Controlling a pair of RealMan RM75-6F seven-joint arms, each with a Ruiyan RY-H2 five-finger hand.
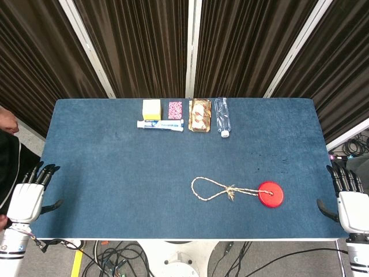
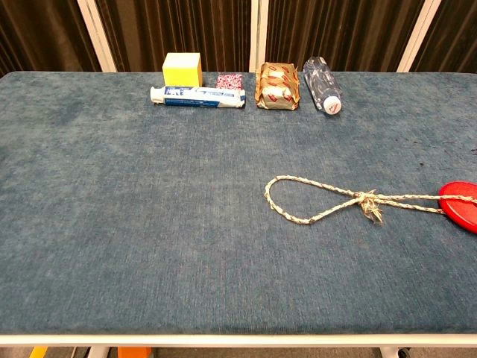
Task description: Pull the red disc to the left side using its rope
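A flat red disc lies on the blue table toward the front right; in the chest view the red disc is cut by the right edge. A beige rope runs left from it, knotted, ending in an oval loop; the rope's right end is cut by the right edge in the chest view. My left hand hangs off the table's left front corner, fingers apart, holding nothing. My right hand sits off the right edge, fingers apart and empty. Neither hand appears in the chest view.
Along the far edge lie a yellow block, a toothpaste box, a small pink packet, a snack pack and a water bottle on its side. A person's arm shows at the far left. Cables lie below the table front.
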